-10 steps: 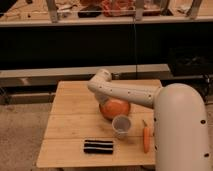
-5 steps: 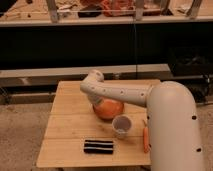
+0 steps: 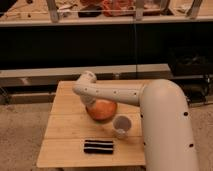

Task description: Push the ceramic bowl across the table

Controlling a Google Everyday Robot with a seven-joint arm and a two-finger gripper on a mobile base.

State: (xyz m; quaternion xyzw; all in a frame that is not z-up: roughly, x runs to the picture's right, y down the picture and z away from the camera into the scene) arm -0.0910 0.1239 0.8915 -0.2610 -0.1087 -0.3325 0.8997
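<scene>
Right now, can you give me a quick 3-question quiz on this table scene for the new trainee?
1. True or false: the orange bowl sits on the wooden table, partly hidden by the robot arm.
2. Which thing lies nearest the table's front edge? A) the white cup B) the dark striped block C) the bowl
3. Fill in: the gripper is down at the bowl's ____ side in the picture, below the arm's bend.

Key
1. True.
2. B: it lies in front of both the cup and the bowl.
3. Left. The arm covers the gripper, so little of it shows.
</scene>
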